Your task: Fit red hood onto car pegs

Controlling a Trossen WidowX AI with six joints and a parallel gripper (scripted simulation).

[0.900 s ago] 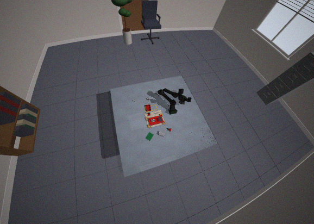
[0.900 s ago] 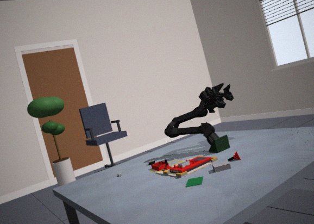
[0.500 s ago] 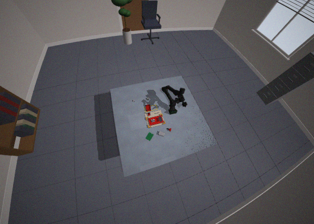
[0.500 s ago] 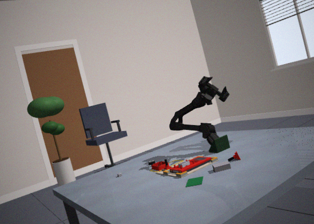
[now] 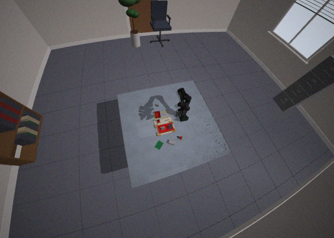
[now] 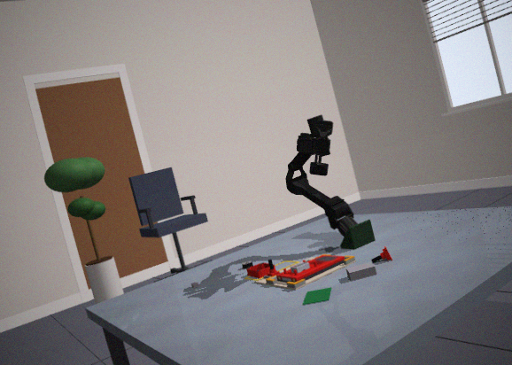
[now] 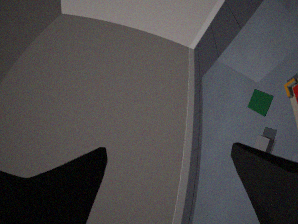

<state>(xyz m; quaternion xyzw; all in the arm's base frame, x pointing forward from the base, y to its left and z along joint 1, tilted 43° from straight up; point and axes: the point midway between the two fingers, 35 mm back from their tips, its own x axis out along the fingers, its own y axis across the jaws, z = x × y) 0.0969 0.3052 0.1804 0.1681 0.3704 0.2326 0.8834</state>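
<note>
The red chassis (image 5: 170, 125) (image 6: 321, 264) sits in the beige jig (image 6: 298, 284) with yellow corners. The light-grey engine block (image 5: 162, 128) (image 6: 300, 267) stands on its deck. The pegs are too small to make out clearly. A small red shell that looks like the hood (image 5: 157, 114) (image 6: 258, 270) lies on the table behind the jig in the top view, beside a yellow outline; its corner holes cannot be made out. My gripper (image 6: 320, 146) (image 7: 170, 153) is open wide and empty, high above the table and away from the hood and car, its fingers one above the other.
A green plate (image 5: 159, 145) (image 6: 317, 296) (image 7: 260, 102), a grey block (image 5: 171, 142) (image 6: 361, 271) and a red piece (image 5: 180, 137) (image 6: 385, 254) lie in front of the jig in the top view. A small red and dark piece (image 5: 158, 121) is near the hood. A small dark piece (image 5: 156, 105) lies beyond it.
</note>
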